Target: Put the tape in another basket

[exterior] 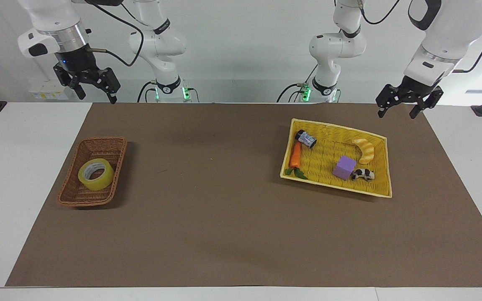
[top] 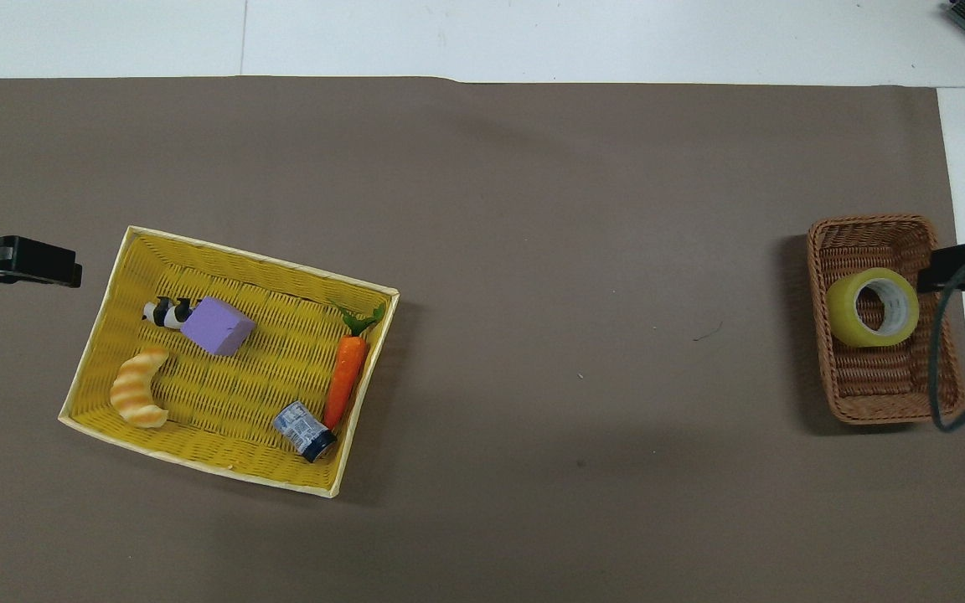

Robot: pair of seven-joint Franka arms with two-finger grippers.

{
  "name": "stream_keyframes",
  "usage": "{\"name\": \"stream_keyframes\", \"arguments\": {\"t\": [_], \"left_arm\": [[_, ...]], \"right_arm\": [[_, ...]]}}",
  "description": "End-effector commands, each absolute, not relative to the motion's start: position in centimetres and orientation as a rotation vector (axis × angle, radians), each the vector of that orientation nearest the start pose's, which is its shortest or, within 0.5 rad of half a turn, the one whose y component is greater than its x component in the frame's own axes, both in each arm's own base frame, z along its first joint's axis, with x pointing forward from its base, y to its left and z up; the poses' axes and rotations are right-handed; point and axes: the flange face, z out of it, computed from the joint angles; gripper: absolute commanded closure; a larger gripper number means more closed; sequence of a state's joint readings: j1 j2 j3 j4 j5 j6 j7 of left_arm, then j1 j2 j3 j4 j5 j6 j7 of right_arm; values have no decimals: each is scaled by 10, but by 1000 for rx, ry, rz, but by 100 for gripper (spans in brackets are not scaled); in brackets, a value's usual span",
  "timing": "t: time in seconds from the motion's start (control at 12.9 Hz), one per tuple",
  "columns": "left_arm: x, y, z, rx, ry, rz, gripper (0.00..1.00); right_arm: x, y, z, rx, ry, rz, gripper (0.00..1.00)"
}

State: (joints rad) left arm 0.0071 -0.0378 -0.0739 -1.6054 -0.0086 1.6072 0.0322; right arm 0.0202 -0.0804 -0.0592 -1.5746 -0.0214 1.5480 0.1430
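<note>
The yellow tape (exterior: 96, 174) lies flat in the small brown wicker basket (exterior: 71, 196) at the right arm's end of the table; both also show in the overhead view, the tape (top: 872, 307) inside the basket (top: 885, 402). My right gripper (exterior: 96, 95) is open and empty, raised high over the basket's edge toward the right arm's end. My left gripper (exterior: 396, 113) is open and empty, and waits in the air by the mat's corner at the left arm's end.
A large yellow woven tray (exterior: 337, 190) toward the left arm's end holds a carrot (exterior: 295, 155), a small can (exterior: 306, 139), a purple block (exterior: 344, 167), a croissant (exterior: 365, 149) and a cow toy (exterior: 363, 174). A brown mat covers the table.
</note>
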Motion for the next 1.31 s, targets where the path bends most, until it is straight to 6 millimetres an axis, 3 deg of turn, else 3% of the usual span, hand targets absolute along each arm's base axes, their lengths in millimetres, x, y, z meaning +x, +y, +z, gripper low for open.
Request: {"name": "stream_keyframes", "arguments": {"t": [0.0,1.24], "left_arm": [[541,-36,638,-3157,138,-53,0],[541,-36,638,-3157,138,-53,0]], "right_arm": [[527,-30,673,-3148,235,-81,0],[519,-21,674,-3135,237,-31,0]]}}
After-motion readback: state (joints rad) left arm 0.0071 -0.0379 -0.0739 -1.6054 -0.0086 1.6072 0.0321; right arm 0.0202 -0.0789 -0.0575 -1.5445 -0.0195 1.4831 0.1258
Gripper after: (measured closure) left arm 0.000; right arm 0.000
